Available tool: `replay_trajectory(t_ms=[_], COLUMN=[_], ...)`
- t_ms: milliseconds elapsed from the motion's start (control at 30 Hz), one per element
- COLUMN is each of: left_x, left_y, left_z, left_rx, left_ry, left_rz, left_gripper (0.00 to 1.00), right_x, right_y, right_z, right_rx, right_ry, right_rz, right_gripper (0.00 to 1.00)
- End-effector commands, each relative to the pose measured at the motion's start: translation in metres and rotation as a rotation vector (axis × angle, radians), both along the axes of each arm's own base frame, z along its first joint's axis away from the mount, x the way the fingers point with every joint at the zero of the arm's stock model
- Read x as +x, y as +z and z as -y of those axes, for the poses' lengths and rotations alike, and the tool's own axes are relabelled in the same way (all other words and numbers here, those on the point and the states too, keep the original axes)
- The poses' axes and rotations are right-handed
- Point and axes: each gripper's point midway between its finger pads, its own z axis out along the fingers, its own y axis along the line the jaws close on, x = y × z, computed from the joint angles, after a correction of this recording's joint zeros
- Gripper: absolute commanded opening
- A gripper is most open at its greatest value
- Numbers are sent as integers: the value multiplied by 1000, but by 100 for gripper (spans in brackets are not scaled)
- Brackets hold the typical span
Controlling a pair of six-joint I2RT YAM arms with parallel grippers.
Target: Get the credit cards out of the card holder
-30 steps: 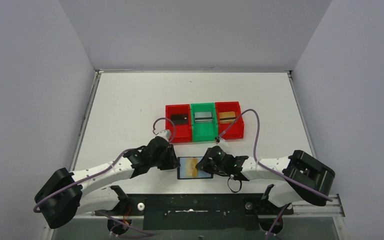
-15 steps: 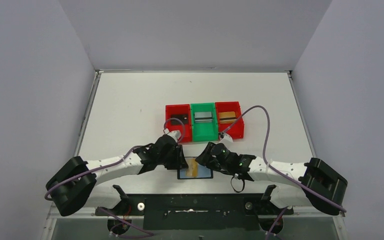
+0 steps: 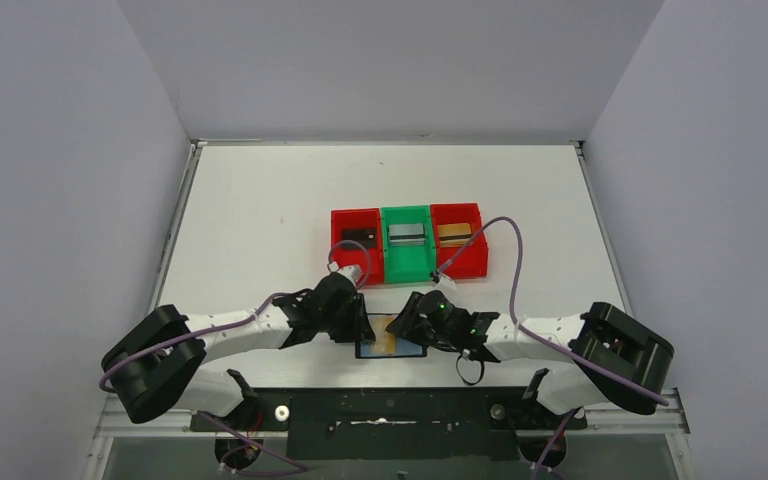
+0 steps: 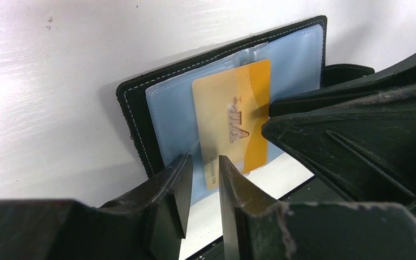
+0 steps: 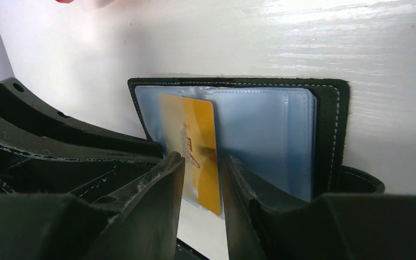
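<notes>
Card holder (image 5: 265, 130) lies open and flat on the white table (image 3: 260, 220), low-centre in the top view just above the arm bases, w/ clear blue-grey pockets facing up. A gold VIP card (image 4: 233, 116) lies on the pockets about mid-holder, a bit left of centre in the top view and skewed vs the pocket edges; can't tell how much of it is in a sleeve. L gripper (image 4: 205, 162) comes in from the left and R gripper (image 5: 201, 160) from the right, both low over the holder, heads close together. L fingers are parted by a slim gap, the card's lower end showing thru it at btm of the L wrist view; nothing looks clamped, and can't tell if the tips touch. R fingers are likewise slightly apart, card visible thru the gap in the R wrist view. One R fingertip (image 4: 281, 105) meets the card's right edge in the L wrist view. Behind the holder, mid-frame in the top view, are 3 bins in a row: left red bin (image 3: 356, 213) w/ a black card (image 3: 358, 237), green bin (image 3: 407, 265) w/ a silver card (image 3: 406, 234), right red bin (image 3: 457, 210) w/ a tan card (image 3: 452, 232).
</notes>
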Motion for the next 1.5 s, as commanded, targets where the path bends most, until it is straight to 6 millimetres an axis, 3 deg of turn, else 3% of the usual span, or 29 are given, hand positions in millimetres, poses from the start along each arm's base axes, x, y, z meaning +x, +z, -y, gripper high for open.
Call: replay_trajectory(t_ms=[0, 333, 467, 633, 833, 1100, 1333, 1467], left_x=[-10, -14, -9, -7, -5, -8, -9, -9], left_y=[-26, -30, -24, -19, -16, -10, -12, -13], left_z=[-17, -21, -22, -22, -19, -17, -17, -17], left_rx=[88, 104, 93, 82, 57, 52, 47, 45], left_ry=[24, 41, 66, 79, 91, 64, 64, 64], left_rz=[-40, -59, -37, -21, -15, -18, -23, -23], left_gripper=[25, 15, 13, 11, 10, 10, 10, 9], right_x=[6, 6, 14, 21, 19, 7, 6, 4], right_y=[6, -4, 22, 41, 56, 37, 32, 32], right_z=[-7, -10, -20, -19, -23, -20, -17, -20], right_rx=[46, 39, 165, 214, 288, 333, 333, 331], right_ry=[-6, 11, 17, 13, 64, 65, 57, 76], right_rz=[21, 2, 97, 186, 277, 202, 186, 180], right_gripper=[33, 24, 12, 0, 0, 0, 21, 26])
